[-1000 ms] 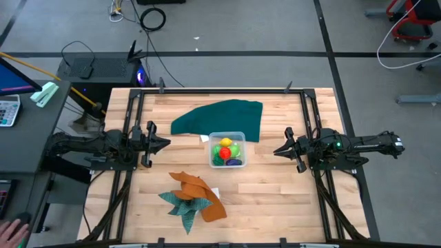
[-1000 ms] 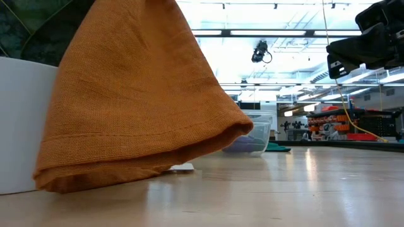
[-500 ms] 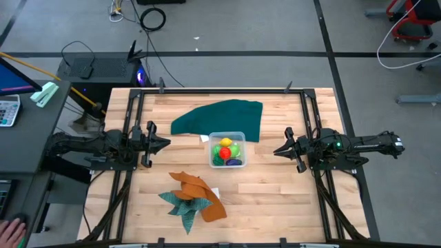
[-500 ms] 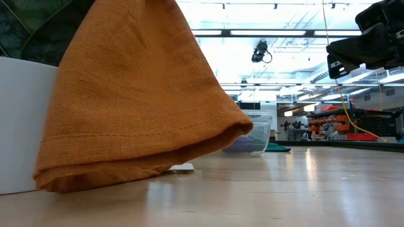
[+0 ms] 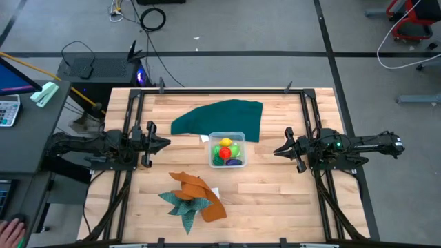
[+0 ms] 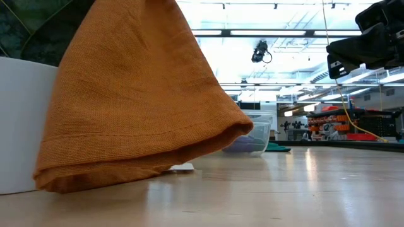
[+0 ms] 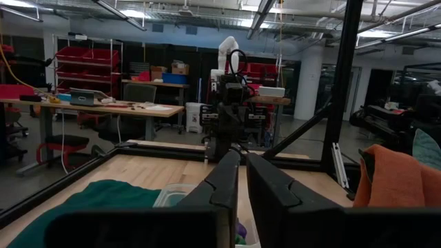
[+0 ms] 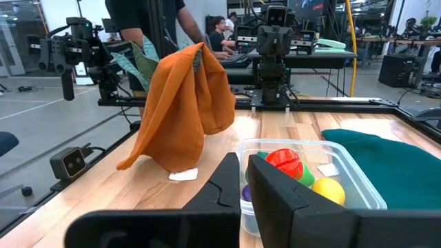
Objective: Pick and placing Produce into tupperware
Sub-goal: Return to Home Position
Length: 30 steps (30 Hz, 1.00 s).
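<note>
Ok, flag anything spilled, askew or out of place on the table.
Nothing spilled: the produce sits inside the tub. The only untidy spot is the orange cloth, heaped in a peak over the leafy plant near the front edge. Left gripper and right gripper wait at the sides, jaws shut.

Both arms sit folded low at opposite sides, pointing inward toward each other. Left gripper (image 5: 162, 143) and right gripper (image 5: 278, 151) are level, fingers drawn together.

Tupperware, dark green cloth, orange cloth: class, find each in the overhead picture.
tupperware (image 5: 227, 133), high view, on the rim nearest the dark green cloth.
dark green cloth (image 5: 220, 117), high view, on its middle.
orange cloth (image 5: 191, 184), high view, on its broad upper fold.
</note>
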Each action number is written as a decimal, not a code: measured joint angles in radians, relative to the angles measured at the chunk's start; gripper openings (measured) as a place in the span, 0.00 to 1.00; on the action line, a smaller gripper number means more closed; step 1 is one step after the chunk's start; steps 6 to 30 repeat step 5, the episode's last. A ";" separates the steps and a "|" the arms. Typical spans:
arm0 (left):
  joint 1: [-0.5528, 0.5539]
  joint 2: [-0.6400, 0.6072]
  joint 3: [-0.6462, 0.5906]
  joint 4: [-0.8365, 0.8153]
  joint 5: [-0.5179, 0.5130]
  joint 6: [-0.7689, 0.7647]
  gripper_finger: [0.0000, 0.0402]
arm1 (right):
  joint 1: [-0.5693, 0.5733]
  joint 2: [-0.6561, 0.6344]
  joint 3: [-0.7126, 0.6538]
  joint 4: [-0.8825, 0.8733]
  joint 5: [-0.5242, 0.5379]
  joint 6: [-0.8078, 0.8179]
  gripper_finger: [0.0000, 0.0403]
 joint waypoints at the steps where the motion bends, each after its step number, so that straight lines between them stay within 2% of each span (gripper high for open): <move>1: 0.000 0.000 0.000 0.000 0.000 0.000 0.10 | 0.000 0.000 0.000 0.000 0.000 0.000 0.00; 30: 0.000 0.000 0.000 0.000 0.000 0.000 0.09 | 0.000 0.000 0.000 0.000 0.000 0.000 0.00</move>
